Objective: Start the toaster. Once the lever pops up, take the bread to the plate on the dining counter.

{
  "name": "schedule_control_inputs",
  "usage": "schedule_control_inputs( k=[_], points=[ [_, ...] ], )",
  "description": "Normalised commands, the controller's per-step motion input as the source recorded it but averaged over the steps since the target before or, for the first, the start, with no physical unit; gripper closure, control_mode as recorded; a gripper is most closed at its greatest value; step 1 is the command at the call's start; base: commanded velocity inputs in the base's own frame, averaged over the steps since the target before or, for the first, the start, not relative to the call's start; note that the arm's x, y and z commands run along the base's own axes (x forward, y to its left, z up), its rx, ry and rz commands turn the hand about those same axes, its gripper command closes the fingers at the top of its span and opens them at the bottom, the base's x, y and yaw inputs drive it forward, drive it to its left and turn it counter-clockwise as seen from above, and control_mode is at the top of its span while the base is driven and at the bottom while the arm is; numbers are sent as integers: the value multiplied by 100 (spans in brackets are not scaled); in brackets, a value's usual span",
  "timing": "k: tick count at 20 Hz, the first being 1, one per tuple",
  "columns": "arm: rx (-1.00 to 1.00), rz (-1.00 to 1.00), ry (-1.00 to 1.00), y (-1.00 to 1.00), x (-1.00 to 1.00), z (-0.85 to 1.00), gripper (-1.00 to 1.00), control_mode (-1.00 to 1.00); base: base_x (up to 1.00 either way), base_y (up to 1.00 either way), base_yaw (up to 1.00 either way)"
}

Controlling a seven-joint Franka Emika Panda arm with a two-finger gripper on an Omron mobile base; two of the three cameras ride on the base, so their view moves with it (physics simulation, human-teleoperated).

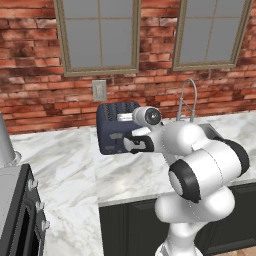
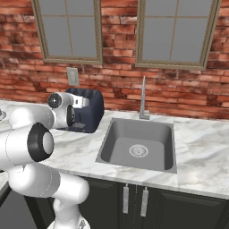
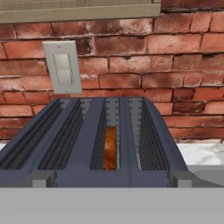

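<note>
The dark navy toaster (image 1: 111, 129) stands on the marble worktop against the brick wall, also seen in the right base view as the toaster (image 2: 91, 114). In the hand view I look down along the toaster (image 3: 83, 168) into its four slots. The brown bread (image 3: 110, 149) sits sunk in the third slot from the left. My gripper (image 1: 129, 144) is right at the toaster's front face, near its right end. Its fingers are wide apart, so it is open. The plate and the dining counter are out of view.
A grey wall switch plate (image 3: 63, 65) hangs on the brick above the toaster. To the right lies a steel sink (image 2: 138, 144) with a tall faucet (image 2: 143, 99). A black stove (image 1: 17, 215) stands at the left, with a grey pot (image 1: 5, 145) beside it.
</note>
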Motion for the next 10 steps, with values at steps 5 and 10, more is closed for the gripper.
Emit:
schedule_control_inputs(
  k=[5, 10],
  points=[
    [0, 0, 0, 0, 0, 0, -100, -100, 0, 0, 0],
    [0, 0, 0, 0, 0, 0, -100, -100, 0, 0, 0]
  ],
)
